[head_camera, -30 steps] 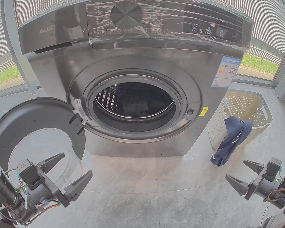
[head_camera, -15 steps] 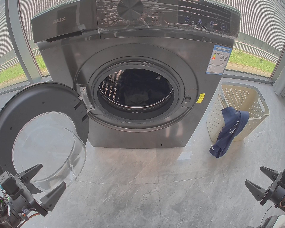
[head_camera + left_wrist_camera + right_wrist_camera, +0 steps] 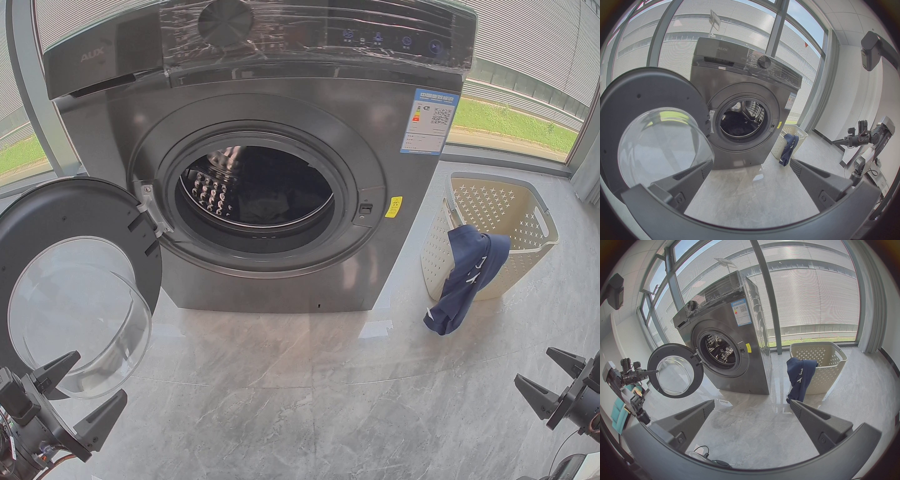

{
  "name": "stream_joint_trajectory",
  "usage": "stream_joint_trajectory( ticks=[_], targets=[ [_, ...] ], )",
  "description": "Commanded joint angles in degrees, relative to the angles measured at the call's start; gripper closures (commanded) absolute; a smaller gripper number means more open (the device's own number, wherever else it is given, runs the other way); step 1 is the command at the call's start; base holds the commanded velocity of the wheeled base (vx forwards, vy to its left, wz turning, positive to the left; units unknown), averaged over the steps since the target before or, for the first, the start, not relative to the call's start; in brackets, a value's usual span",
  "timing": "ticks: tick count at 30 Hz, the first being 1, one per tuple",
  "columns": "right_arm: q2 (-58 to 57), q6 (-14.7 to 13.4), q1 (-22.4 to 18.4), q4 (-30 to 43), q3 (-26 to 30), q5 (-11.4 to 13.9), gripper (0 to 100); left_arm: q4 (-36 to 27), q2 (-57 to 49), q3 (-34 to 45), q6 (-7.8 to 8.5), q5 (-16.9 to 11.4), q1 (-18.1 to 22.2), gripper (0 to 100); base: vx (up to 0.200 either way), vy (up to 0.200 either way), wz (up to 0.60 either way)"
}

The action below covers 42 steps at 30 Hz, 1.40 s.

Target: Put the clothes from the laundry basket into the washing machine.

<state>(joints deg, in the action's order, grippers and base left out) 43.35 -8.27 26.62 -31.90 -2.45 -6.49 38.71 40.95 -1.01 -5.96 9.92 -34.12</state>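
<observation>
Both arms sit about as high as before; from the head we see left gripper (image 3: 99, 376) and right gripper (image 3: 534, 365) spread, empty. Left wrist: washing machine (image 3: 743, 78) door (image 3: 662, 90) stands wide for loading. Right wrist: blue garment (image 3: 800, 377) drapes over the laundry basket (image 3: 826, 374) rim, easy to pinch

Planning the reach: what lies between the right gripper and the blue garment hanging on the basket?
Bare floor lies between the right gripper and the garment, as the head and right wrist views show.

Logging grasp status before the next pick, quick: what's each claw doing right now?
Left claw: open, holding nothing.
Right claw: open, holding nothing.
</observation>
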Motion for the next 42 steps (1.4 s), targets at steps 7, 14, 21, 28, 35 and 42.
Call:
stream_joint_trajectory(
  ticks=[7,14,21,28,35,42],
  targets=[
    [3.3,-0.1,0.0,0.0,-0.9,0.0,0,-0.2,-1.0,1.0,-0.54,-0.1,0.0,0,0.000,-0.200,0.00],
    [8.1,-0.8,-1.0,-0.4,-3.7,0.1,0,-1.4,-1.2,1.0,-0.72,-0.1,0.0,0,0.000,-0.200,0.00],
    [15.2,-4.0,-1.2,-0.5,-6.6,0.2,0,-1.8,-2.0,0.9,-1.77,-0.3,0.0,0,0.000,-0.200,0.00],
    [22.1,-3.1,-1.1,-0.7,-11.0,2.0,0,-3.1,-2.7,0.9,-2.83,-0.3,0.1,0,0.000,-0.200,0.00],
    [27.3,-2.7,1.2,-0.7,-13.5,3.3,0,-3.8,-4.4,0.9,-3.09,-0.6,0.0,0,0.000,0.000,0.00],
    [31.4,-3.6,3.7,-4.4,-12.9,3.3,0,-7.8,-6.1,0.9,-3.18,-0.6,0.0,0,0.000,-0.143,0.00]
  ],
)
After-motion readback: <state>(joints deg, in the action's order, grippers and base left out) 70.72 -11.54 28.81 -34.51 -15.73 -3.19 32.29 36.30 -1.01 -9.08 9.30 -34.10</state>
